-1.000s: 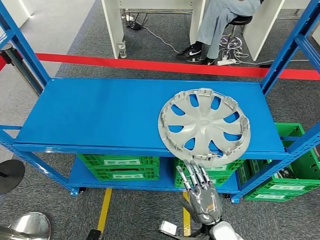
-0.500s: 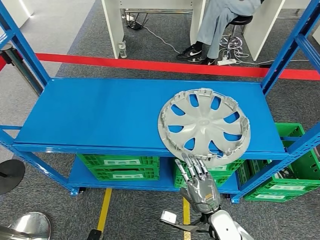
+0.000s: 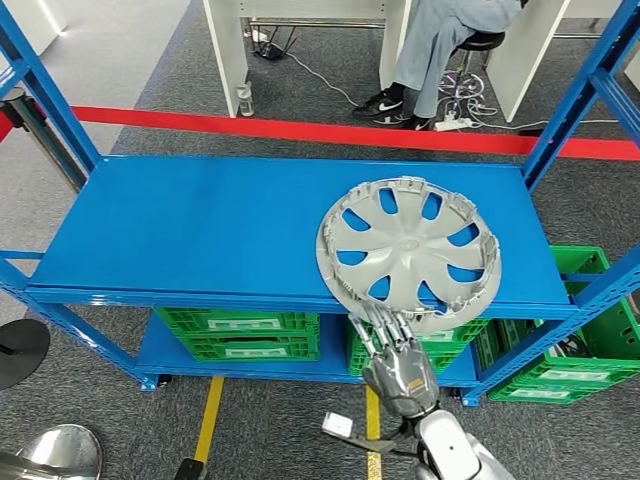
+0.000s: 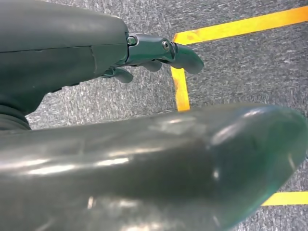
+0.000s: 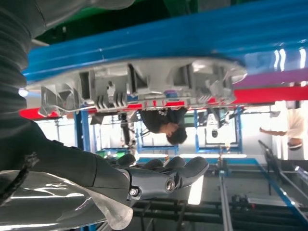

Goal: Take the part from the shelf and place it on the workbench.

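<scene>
I see blue shelf (image 3: 189,230) across head view, green crates (image 3: 238,333) on lower level. Grey wheel cover (image 3: 407,250) flat on top level, right side, near edge overhanging shelf front. My right hand (image 3: 396,365) just below that overhang, fingers (image 3: 381,335) extended, holding nothing; contact with rim unclear. Left hand (image 4: 160,48) over grey floor, fingers loosely extended, holding nothing.

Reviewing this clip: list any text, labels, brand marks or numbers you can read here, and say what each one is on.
No text here is readable.
Green crates under the blue shelf: white label strips, print too small to read.
Person's black shoe: white logo mark, no letters.
Wheel cover: no marking seen.
Right hand: no marking seen.
</scene>
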Robot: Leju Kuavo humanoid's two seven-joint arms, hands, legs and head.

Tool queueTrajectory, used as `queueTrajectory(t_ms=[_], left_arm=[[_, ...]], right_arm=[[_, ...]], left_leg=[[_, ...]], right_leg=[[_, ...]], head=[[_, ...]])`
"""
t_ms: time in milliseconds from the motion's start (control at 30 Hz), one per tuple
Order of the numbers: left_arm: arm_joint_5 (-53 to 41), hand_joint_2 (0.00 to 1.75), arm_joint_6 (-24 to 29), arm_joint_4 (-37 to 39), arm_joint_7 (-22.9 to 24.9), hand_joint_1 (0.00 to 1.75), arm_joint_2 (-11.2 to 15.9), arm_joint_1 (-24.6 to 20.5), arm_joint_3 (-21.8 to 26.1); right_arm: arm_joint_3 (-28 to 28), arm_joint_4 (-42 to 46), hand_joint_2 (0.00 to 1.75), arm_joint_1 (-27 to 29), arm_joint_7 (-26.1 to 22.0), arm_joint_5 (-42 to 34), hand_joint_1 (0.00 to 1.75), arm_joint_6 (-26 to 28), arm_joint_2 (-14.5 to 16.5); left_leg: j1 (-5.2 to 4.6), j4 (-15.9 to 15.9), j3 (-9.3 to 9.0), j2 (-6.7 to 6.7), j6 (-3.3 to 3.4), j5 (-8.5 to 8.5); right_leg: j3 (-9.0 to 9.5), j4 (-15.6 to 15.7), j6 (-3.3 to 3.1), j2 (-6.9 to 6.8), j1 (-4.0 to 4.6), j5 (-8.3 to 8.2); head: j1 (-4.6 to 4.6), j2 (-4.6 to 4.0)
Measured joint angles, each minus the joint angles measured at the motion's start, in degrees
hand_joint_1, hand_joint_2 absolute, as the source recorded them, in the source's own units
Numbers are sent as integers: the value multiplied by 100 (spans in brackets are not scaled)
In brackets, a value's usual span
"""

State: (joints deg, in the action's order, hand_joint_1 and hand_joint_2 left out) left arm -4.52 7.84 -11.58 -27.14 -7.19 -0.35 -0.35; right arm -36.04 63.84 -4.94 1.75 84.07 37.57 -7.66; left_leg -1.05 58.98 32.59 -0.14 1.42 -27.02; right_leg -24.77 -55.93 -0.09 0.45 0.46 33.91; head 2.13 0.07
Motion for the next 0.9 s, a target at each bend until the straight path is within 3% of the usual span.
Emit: queueTrajectory(t_ms=[333, 900], left_arm=[[-37, 0, -86, 0, -67, 0, 0, 1, -36], [-37, 0, -77, 2, -73, 0, 2, 2, -79]], right_arm=[[373, -542, 175, -478, 133, 35, 0, -41, 24], [594, -854, 175, -665, 216, 59, 0, -93, 74]], left_leg=[[-1, 1, 0, 0, 4, 4], [-1, 1, 0, 0, 4, 4]], right_leg=[[0, 0, 4, -1, -1, -6], [0, -1, 4, -1, 0, -6]], head=[[-1, 0], [1, 0]])
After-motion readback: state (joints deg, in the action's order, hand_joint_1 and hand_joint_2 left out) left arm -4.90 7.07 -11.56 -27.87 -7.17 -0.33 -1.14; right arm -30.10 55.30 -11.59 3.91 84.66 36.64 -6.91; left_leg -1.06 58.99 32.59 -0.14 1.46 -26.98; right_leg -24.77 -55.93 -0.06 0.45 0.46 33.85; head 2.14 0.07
